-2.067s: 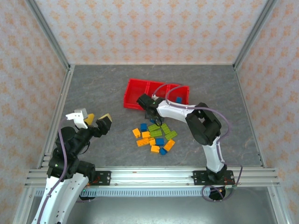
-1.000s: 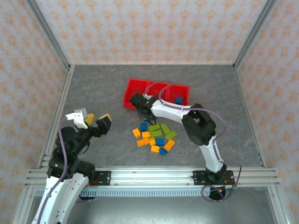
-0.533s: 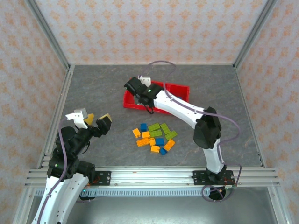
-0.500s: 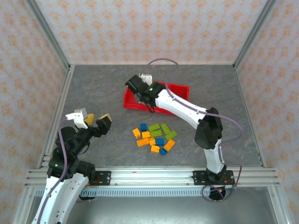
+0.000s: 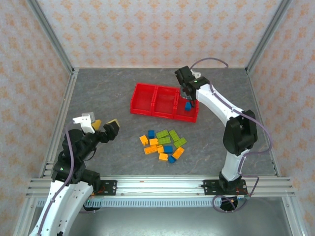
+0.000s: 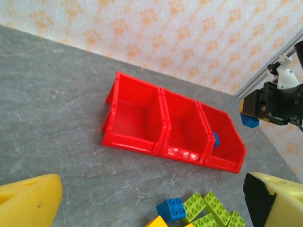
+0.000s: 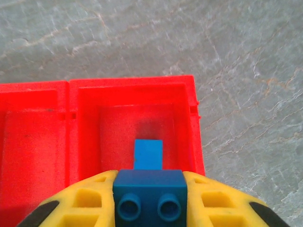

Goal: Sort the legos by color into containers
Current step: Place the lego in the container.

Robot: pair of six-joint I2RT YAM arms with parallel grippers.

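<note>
left claw (image 5: 103,126): lower left of the top view, nearest the arm bases. it is released, with the fingers spread wide and nothing between them. in the left wrist view its yellow fingers (image 6: 29,201) sit at the two bottom corners of the frame.

loose legos (image 5: 164,140): a tight cluster of orange-yellow, lime green and blue bricks on the grey worktop (image 5: 98,93). the cluster lies at the centre of the top view, just below the tray and apart from it.

red three-bin tray (image 5: 142,102): one row of joined open-topped bins above the cluster, running left to right and slanting slightly down to the right.

right claw (image 5: 187,98): over the right-end bin (image 7: 184,118) of the tray, with the arm stretched up from the lower right. it is clenched on a blue lego (image 7: 149,189), held between the yellow fingers above the bin opening, studs toward the wrist camera. a second blue lego (image 7: 148,153) lies on the floor of the same bin, directly beyond the held one in the right wrist view.
</note>
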